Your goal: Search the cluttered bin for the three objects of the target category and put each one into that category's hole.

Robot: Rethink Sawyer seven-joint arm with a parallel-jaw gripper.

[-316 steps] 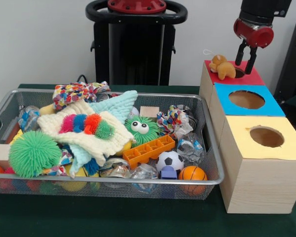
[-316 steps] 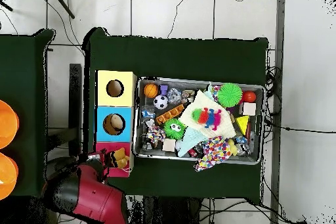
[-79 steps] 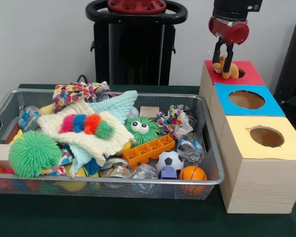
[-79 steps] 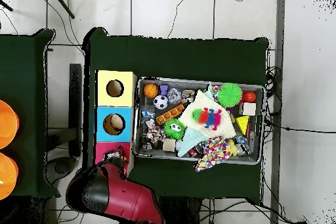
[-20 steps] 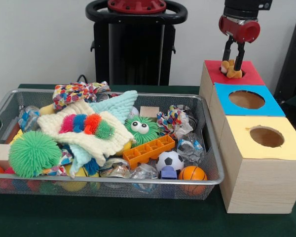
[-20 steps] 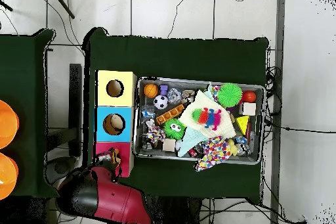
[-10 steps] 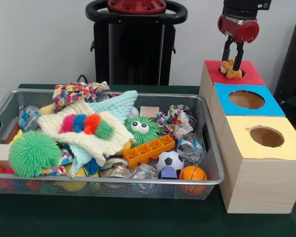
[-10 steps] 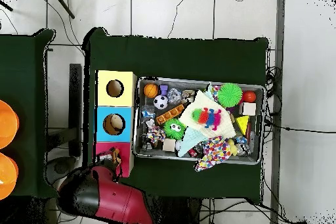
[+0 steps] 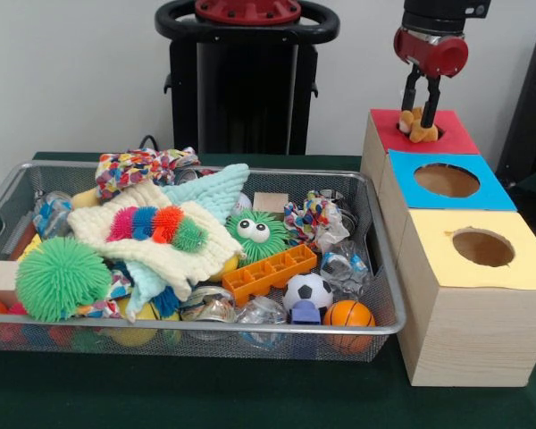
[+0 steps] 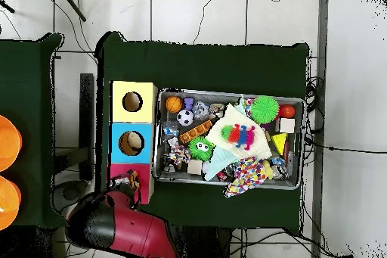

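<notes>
My gripper (image 9: 419, 114) hangs over the red-topped box (image 9: 457, 139), the farthest of three boxes. It is open over a small tan and orange plush toy (image 9: 418, 130). The toy's lower end rests at the left rim of the red box's hole, which is mostly hidden behind the toy. In the overhead view the red arm (image 10: 121, 225) covers the near end of the red box (image 10: 121, 172), and the plush toy (image 10: 135, 183) shows at its edge. The wire bin (image 9: 375, 268) holds a green fuzzy monster (image 9: 255, 234) and a striped caterpillar toy (image 9: 156, 223).
A blue-topped box (image 9: 447, 181) and a yellow-topped box (image 9: 482, 248) stand in line with the red one, each with a round hole. The bin also holds balls, an orange brick (image 9: 270, 273), cloths, rope toys and a green spiky ball (image 9: 61, 279).
Earlier the plush lay on the red box with the gripper open beside it. The gripper moved over it and nudged it right to the hole. Over the last second almost nothing moved.
</notes>
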